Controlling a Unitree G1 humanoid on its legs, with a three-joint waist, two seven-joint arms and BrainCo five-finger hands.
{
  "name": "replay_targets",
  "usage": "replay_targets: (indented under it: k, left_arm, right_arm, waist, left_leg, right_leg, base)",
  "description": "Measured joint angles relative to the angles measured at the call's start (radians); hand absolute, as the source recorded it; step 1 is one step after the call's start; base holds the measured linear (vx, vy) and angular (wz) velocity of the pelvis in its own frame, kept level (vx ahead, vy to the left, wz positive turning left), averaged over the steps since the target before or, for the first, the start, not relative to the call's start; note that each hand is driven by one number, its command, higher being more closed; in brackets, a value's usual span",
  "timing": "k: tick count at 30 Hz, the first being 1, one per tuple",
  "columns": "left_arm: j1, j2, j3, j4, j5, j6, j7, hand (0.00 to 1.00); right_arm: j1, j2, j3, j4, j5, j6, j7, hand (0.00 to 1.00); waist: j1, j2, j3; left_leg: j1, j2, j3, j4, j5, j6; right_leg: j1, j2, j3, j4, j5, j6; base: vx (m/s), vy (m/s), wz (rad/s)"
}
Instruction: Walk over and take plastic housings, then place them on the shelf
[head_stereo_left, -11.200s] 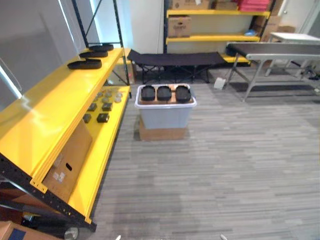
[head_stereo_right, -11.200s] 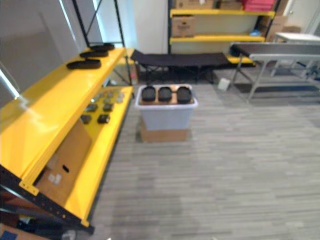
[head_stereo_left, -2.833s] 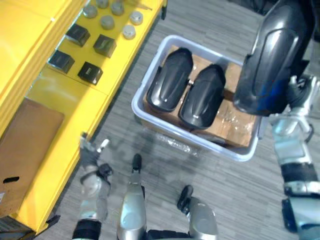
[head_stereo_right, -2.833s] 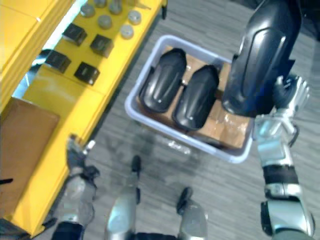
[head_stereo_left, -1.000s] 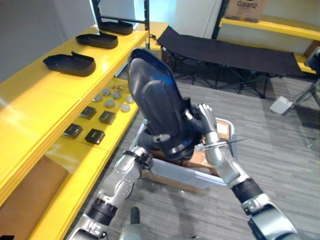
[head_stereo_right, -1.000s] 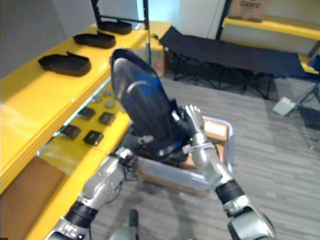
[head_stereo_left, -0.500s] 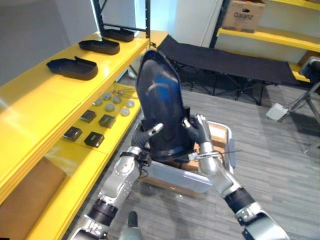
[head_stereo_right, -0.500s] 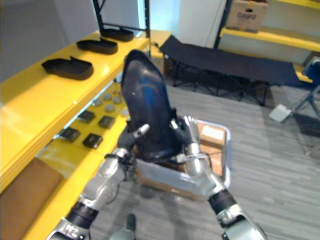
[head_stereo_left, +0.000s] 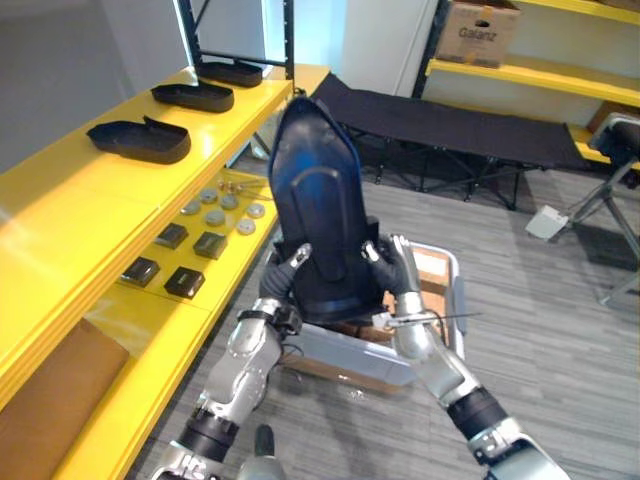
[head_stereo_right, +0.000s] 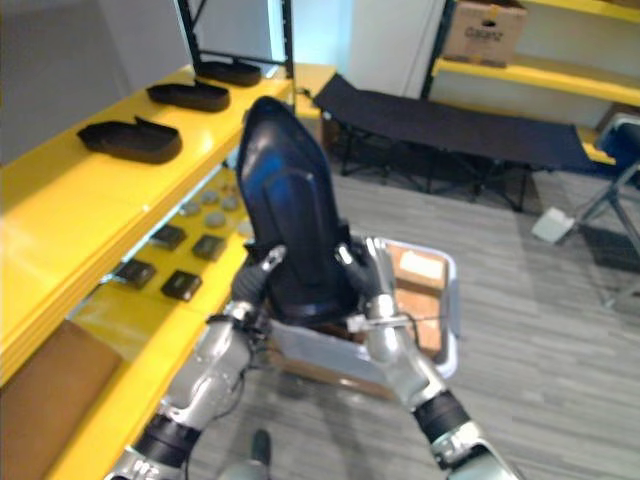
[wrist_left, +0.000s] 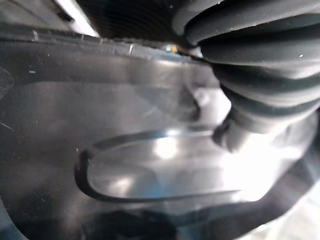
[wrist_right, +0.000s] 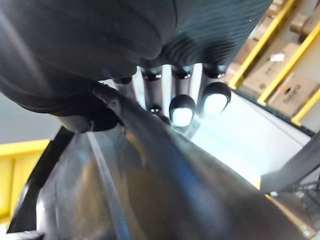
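Housing (head_stereo_left: 318, 215) held upright over bin (head_stereo_left: 459, 300), yellow shelf (head_stereo_left: 80, 220) beside, cot (head_stereo_left: 450, 120) behind

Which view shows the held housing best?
Left eye view: the whole black housing stands upright between the left hand and right hand. The right eye view is much the same; the wrist views give close patches of its surface.

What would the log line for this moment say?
housing held upright | left hand, right hand gripping its sides | three housings on shelf
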Motion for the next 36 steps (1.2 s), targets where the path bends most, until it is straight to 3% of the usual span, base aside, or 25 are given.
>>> replay_targets:
  k: [1, 2, 10, 15, 21, 24, 26, 29, 31, 36]
  left_arm:
    - [0.003, -0.011, 0.006, -0.001, 0.0, 0.0, 0.0, 1.0]
    - [0.006, -0.012, 0.009, -0.006, 0.0, 0.0, 0.0, 1.0]
    - [0.045, -0.013, 0.027, -0.053, -0.005, -0.03, 0.001, 1.0]
    - [0.072, -0.026, 0.031, -0.082, 0.013, -0.094, 0.036, 1.0]
    - [0.11, -0.108, 0.072, -0.095, 0.139, -0.15, 0.122, 1.0]
    - [0.165, -0.124, 0.193, -0.095, 0.181, -0.178, 0.19, 1.0]
    - [0.235, -0.123, 0.284, -0.095, 0.193, -0.196, 0.219, 1.0]
    - [0.28, -0.125, 0.321, -0.096, 0.204, -0.219, 0.229, 1.0]
    - [0.297, -0.129, 0.336, -0.099, 0.206, -0.23, 0.232, 1.0]
    - [0.327, -0.13, 0.393, -0.141, 0.241, -0.249, 0.232, 1.0]
  right_arm:
    - [0.0, 0.0, 0.001, 0.0, 0.0, -0.005, 0.0, 1.0]
    - [0.0, 0.001, 0.002, -0.001, 0.0, -0.008, 0.0, 0.0]
    - [0.006, 0.001, 0.023, -0.038, 0.003, -0.039, 0.006, 0.0]
    - [0.021, 0.006, 0.02, -0.101, 0.062, -0.054, 0.018, 0.0]
    - [0.114, 0.048, -0.039, -0.249, 0.172, -0.068, 0.025, 0.0]
    - [0.178, 0.056, -0.158, -0.346, 0.424, -0.182, 0.126, 0.0]
    - [0.246, 0.06, -0.264, -0.387, 0.663, -0.29, 0.286, 0.0]
    - [0.295, 0.064, -0.343, -0.388, 0.773, -0.337, 0.39, 0.0]
    - [0.319, 0.077, -0.392, -0.394, 0.842, -0.341, 0.436, 0.0]
    - [0.434, 0.118, -0.569, -0.416, 0.883, -0.338, 0.432, 0.0]
  waist:
    - [0.0, 0.001, -0.001]
    - [0.0, 0.004, -0.002]
    - [0.0, 0.025, -0.014]
    - [0.0, 0.025, -0.014]
    - [-0.001, 0.025, -0.015]
    - [-0.013, 0.025, -0.014]
    - [-0.018, 0.025, -0.014]
    - [-0.022, 0.027, -0.015]
    - [-0.022, 0.028, -0.015]
    - [-0.041, 0.032, -0.017]
  left_leg:
    - [0.0, 0.0, 0.0, 0.0, -0.001, 0.001]
    - [0.0, 0.0, 0.0, 0.0, -0.002, 0.002]
    - [-0.001, 0.0, 0.0, 0.0, 0.0, 0.0]
    - [-0.001, 0.001, 0.007, 0.0, 0.002, -0.002]
    - [0.007, 0.007, 0.031, 0.0, 0.002, -0.001]
    - [0.013, 0.01, 0.044, 0.0, -0.007, -0.006]
    - [0.022, 0.013, 0.056, 0.0, -0.014, -0.009]
    - [0.022, 0.013, 0.061, 0.0, -0.017, -0.012]
    - [0.022, 0.016, 0.075, 0.0, -0.019, -0.013]
    - [0.021, 0.016, 0.089, 0.0, -0.027, -0.009]
  right_leg:
    - [0.0, 0.0, 0.0, 0.0, 0.0, 0.0]
    - [0.0, 0.0, 0.0, 0.001, 0.0, 0.0]
    - [-0.002, -0.001, 0.0, -0.001, 0.0, 0.0]
    - [-0.006, -0.001, 0.006, -0.002, 0.0, 0.0]
    - [-0.015, 0.0, 0.028, 0.001, 0.001, 0.0]
    - [-0.019, 0.001, 0.046, 0.002, 0.001, 0.0]
    - [-0.019, 0.001, 0.056, 0.002, 0.001, 0.0]
    - [-0.023, 0.0, 0.061, 0.002, 0.0, 0.0]
    - [-0.031, 0.0, 0.073, 0.002, 0.0, 0.0]
    - [-0.04, -0.003, 0.083, 0.0, 0.001, 0.0]
  base:
    - [0.0, 0.0, 0.0]
    - [0.0, 0.0, 0.0]
    - [0.0, 0.0, 0.0]
    - [0.0, -0.002, -0.03]
    - [0.01, -0.018, -0.11]
    - [0.0, -0.016, -0.15]
    - [0.01, -0.023, -0.17]
    - [0.0, -0.008, -0.03]
    - [0.0, -0.003, -0.16]
    - [0.01, -0.004, -0.08]
